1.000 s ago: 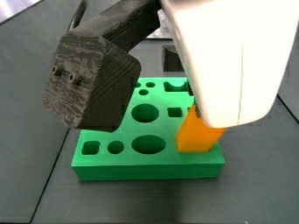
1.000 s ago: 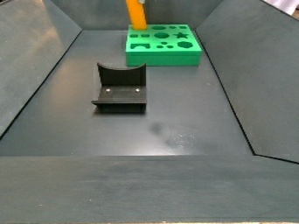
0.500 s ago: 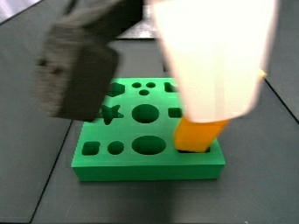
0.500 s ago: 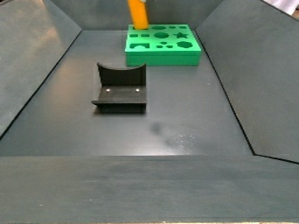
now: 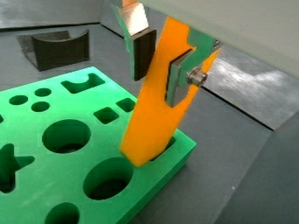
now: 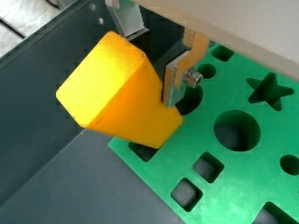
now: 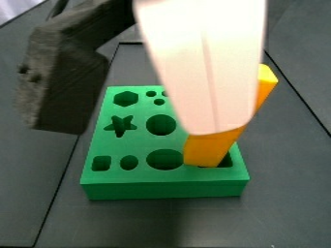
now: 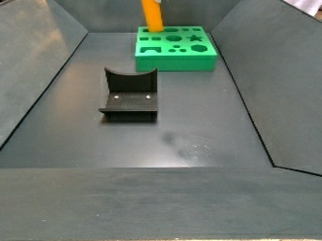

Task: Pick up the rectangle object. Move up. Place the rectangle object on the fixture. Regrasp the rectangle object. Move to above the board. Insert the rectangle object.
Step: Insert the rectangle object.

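Gripper (image 5: pixel 162 59) clamped on elongated orange-yellow rectangular block (image 5: pixel 156 101), tilted, lower end partly over corner slot of bright green holed slab (image 5: pixel 70 166).

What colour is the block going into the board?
Orange-yellow: the rectangle object, between the gripper fingers, clearest in a wrist view.

The gripper (image 5: pixel 160 54) hung over the corner of the board (image 5: pixel 70 166), its flat silver fingers (image 5: pixel 184 68) closed on the upper part of the rectangle object (image 5: pixel 159 105) (both wrist views showed the plates pressed against opposite faces). The pale arm body (image 7: pixel 200 58) stood upright above it.
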### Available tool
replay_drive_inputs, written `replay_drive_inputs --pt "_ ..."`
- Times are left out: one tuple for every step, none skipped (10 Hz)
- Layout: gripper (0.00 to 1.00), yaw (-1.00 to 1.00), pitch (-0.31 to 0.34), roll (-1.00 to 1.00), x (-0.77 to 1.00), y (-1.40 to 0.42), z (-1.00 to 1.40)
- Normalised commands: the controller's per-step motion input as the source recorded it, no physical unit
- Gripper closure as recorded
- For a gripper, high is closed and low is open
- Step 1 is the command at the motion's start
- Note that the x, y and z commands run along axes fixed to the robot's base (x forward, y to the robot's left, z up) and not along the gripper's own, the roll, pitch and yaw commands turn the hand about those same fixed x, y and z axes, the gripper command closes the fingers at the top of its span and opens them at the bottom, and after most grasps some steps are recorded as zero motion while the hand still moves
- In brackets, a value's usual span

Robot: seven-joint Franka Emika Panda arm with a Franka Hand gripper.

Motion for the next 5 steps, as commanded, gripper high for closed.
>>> replay_drive_inputs --pt "1.0 0.53 -0.126 0.0 0.05 0.0 -0.15" --pt "1.0 0.39 -0.054 0.0 0.13 -0.02 -0.12" --pt "1.0 0.16 0.0 0.04 0.17 -0.11 -0.06" --pt "1.0 0.0 0.0 0.05 0.21 -0.15 -0.03" --pt "1.0 0.0 0.0 0.11 0.39 -0.22 0.0"
